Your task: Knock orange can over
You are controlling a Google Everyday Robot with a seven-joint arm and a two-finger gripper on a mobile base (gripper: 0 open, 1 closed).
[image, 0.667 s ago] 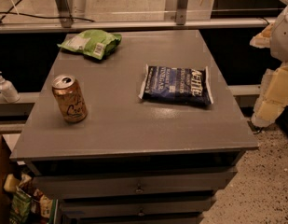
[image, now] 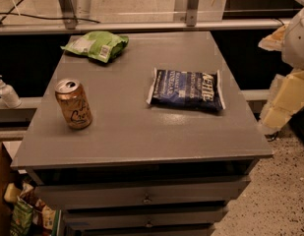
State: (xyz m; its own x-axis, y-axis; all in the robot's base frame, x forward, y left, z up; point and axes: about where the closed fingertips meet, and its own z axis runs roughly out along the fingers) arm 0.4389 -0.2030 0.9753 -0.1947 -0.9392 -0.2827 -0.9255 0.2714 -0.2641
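Change since the earlier frame: almost none; the orange can [image: 73,104] stands upright on the same spot, and both bags lie where they lay.
Gripper: the gripper [image: 285,101], a cluster of pale cream blocks, remains at the right edge of the view, off the right side of the worktop [image: 141,136] and just past its rim.
Gripper state: it is open; it touches nothing on the worktop.
Orange can: upright near the left front of the worktop, silver top and pull tab up, cursive script facing the camera; it is well apart from the gripper, across nearly the whole width of the worktop to the gripper's left.
Between them: a blue chip bag [image: 186,90] lies flat, nearer the gripper than the can, touching neither.
Far corner: a green chip bag [image: 96,45] lies at the back left, beyond the can and farthest from the gripper.
Surroundings: grey drawers [image: 146,198] below the worktop; a white pump bottle [image: 6,92] on a ledge at far left.
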